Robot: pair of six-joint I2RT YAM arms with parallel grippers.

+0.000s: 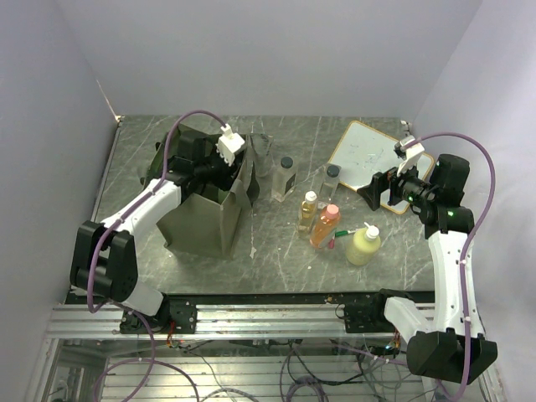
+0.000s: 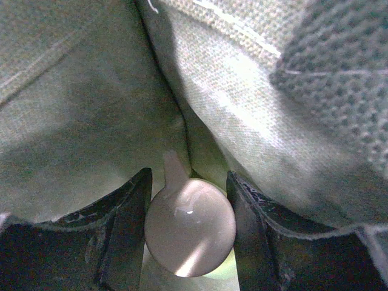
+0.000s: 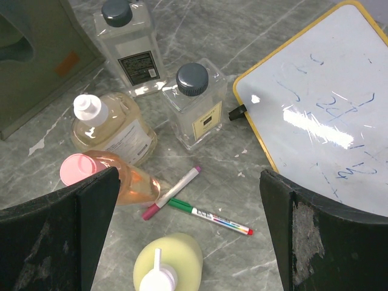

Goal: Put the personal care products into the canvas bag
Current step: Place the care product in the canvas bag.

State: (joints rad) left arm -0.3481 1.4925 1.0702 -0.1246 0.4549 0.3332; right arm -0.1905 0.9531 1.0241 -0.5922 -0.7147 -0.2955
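The olive-green canvas bag (image 1: 205, 219) stands open at the left. My left gripper (image 1: 219, 172) reaches down into its mouth. In the left wrist view the gripper (image 2: 189, 200) is shut on the round beige pump cap of a bottle (image 2: 189, 233), with the bag's fabric (image 2: 73, 121) all around. Two clear bottles with dark caps (image 1: 284, 178) (image 1: 332, 180), an amber bottle (image 1: 308, 211), an orange bottle (image 1: 325, 226) and a yellow-green pump bottle (image 1: 364, 244) stand on the table. My right gripper (image 1: 381, 188) hangs open and empty above them (image 3: 188, 182).
A yellow-framed whiteboard (image 1: 368, 155) lies at the back right. A pink-capped marker (image 3: 173, 193) and a green marker (image 3: 209, 217) lie crossed between the orange and yellow-green bottles. The bag's side (image 3: 36, 54) shows at the right wrist view's upper left.
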